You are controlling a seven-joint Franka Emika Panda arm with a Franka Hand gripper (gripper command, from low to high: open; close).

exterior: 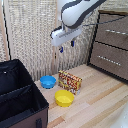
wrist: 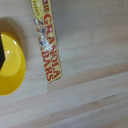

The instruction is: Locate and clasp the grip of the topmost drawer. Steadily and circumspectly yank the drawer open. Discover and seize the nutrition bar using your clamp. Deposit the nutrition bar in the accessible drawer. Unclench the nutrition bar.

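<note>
your gripper (exterior: 66, 47) hangs high above the light wood floor (exterior: 100, 95), well clear of everything; its fingers stand wide open. the nutrition bar (exterior: 69, 81) stands right of the blue bowl (exterior: 48, 81) and behind the yellow bowl (exterior: 64, 98). the topmost drawer (exterior: 114, 31) looks shut. only the wrist view reads "granola bars" on the box (wrist: 49, 42).

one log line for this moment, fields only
gripper: empty, raised above floor | granola bar box: on floor right of blue bowl and behind yellow bowl | top drawer: closed
</note>
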